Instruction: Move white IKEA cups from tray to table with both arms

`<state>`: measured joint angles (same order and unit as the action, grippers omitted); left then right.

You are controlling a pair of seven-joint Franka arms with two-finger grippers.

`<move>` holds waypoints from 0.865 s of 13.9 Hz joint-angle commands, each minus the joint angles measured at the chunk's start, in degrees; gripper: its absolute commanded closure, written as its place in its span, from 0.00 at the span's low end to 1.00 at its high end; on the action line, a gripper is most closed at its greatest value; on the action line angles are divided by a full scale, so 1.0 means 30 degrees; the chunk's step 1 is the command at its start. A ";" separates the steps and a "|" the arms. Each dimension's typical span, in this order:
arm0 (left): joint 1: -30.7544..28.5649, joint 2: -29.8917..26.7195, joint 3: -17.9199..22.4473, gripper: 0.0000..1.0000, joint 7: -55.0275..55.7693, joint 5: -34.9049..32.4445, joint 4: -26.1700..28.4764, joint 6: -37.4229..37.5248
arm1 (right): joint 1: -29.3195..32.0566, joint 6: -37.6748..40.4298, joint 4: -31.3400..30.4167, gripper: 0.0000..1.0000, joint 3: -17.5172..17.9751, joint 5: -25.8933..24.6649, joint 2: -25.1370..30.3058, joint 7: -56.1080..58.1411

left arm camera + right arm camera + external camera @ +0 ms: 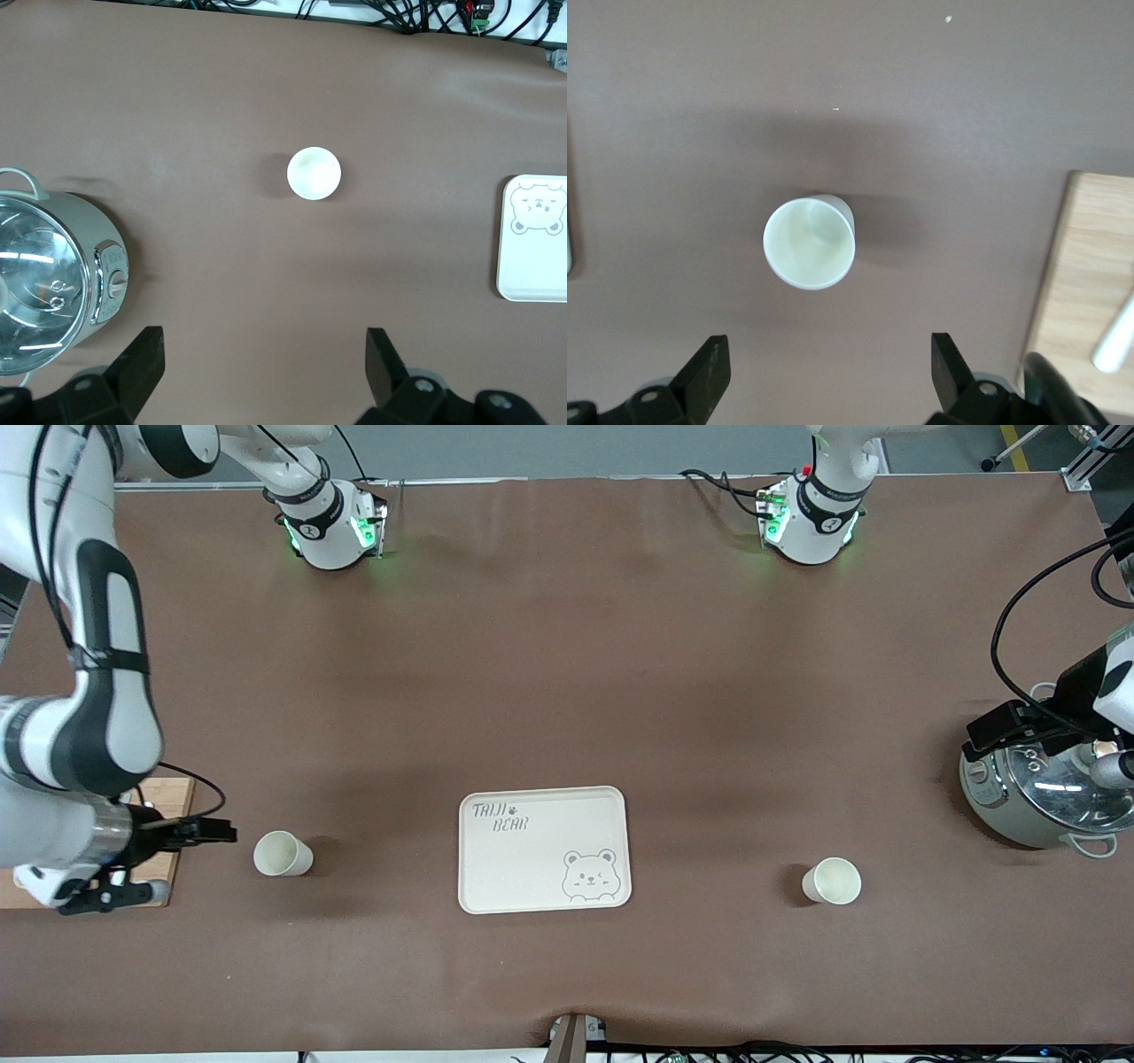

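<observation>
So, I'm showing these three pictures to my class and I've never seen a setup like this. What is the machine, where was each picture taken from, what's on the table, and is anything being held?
The machine is two white robot arms bolted along one table edge. The big picture looks down from a high camera facing them. The other two come from cameras on each arm's wrist.

On the brown table lies a cream tray with a bear print, nothing on it. One white cup stands toward the right arm's end, the other cup toward the left arm's end. There is also a wooden board and a silver pot.

Nothing is held. The right gripper is open by the first cup; the left gripper is open over the table between the pot and the second cup.
</observation>
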<state>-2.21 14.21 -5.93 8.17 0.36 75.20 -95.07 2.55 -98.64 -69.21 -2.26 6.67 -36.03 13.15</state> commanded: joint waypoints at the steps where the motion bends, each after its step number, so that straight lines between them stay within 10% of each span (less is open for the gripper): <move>1: -0.0258 -0.0136 -0.0308 0.00 0.0089 0.0086 -0.0164 0.0314 | 0.0205 0.1616 -0.0280 0.00 0.0109 -0.0053 0.1693 -0.0046; 12: -0.0288 -0.0136 -0.0279 0.00 0.0089 0.0086 -0.0164 0.0314 | 0.0029 0.5196 -0.0893 0.00 0.0079 -0.1137 0.7000 -0.2654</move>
<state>-2.41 14.20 -5.95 8.21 0.36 75.08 -95.07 2.65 -82.38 -69.20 -2.22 4.27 -15.73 6.43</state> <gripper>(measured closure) 0.000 0.000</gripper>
